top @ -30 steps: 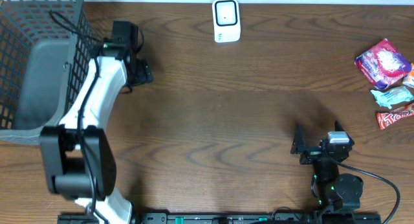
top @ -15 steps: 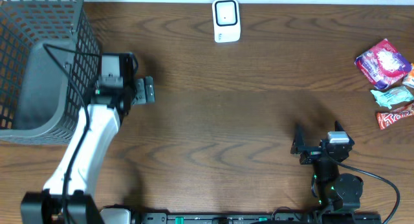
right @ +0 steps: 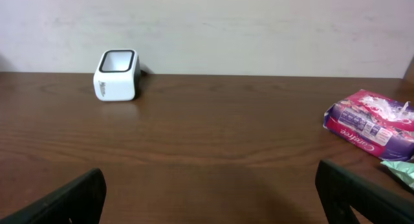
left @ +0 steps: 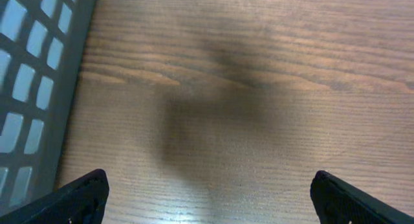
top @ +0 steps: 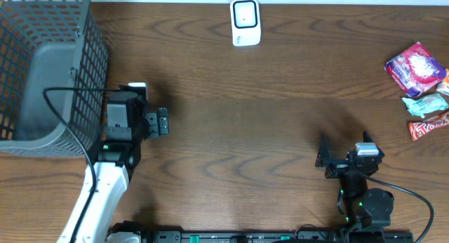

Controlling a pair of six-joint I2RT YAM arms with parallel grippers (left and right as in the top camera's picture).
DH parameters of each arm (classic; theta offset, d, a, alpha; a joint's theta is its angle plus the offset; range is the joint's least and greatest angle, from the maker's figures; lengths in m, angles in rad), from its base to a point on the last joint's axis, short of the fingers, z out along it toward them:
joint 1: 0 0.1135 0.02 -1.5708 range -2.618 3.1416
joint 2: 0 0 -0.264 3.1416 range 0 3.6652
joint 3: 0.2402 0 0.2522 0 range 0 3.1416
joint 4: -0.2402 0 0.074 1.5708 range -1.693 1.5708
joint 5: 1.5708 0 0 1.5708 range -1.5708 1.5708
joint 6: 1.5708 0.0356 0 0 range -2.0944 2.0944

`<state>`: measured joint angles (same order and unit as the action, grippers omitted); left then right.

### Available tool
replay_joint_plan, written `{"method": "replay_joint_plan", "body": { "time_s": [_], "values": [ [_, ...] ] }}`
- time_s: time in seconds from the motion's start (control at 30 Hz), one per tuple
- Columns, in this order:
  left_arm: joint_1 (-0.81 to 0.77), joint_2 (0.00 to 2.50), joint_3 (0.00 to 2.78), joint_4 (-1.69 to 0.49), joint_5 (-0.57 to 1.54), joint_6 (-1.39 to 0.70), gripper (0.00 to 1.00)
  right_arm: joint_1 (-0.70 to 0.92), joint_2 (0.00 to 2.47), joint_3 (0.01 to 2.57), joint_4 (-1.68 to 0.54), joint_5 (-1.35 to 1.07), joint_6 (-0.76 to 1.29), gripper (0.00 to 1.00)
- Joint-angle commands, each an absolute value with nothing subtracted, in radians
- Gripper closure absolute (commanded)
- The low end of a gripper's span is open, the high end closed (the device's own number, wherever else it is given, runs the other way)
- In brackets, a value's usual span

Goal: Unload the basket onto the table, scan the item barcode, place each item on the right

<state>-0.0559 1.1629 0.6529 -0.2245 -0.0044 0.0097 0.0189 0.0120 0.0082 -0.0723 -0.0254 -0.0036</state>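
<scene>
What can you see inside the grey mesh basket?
Only the basket's bare grey floor shows; no item is visible. Its mesh walls screen the floor's edges, and one side lies outside the frame.

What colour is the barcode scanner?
The scanner is white with a dark-rimmed window; clearest in the right wrist view.

Soft, even light; blurred shadow on table (left: 213, 120) (left wrist); overhead sharp.

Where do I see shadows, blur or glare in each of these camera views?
Left wrist view: a soft dark shadow on the wooden table, the basket wall slightly soft. Right wrist view: barcode scanner and purple packet reasonably sharp, no glare. Overhead view: evenly lit, sharp.
</scene>
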Motion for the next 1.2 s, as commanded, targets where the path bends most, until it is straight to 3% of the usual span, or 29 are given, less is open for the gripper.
{"method": "replay_joint_plan", "body": {
  "time_s": [0.0,0.47,1.17],
  "values": [
    [-0.056,1.113,0.603,-0.187,0.001,0.034,0.01,0.012,0.005,0.006,-0.076,-0.017,0.010,0.01],
    [-0.056,0.873,0.334,0.053,0.001,0.038,0.01,0.012,0.005,0.006,-0.076,-0.017,0.010,0.01],
    [-0.056,0.386,0.091,0.075,0.001,0.059,0.01,0.012,0.005,0.006,-0.076,-0.017,0.010,0.01]
  ]
}}
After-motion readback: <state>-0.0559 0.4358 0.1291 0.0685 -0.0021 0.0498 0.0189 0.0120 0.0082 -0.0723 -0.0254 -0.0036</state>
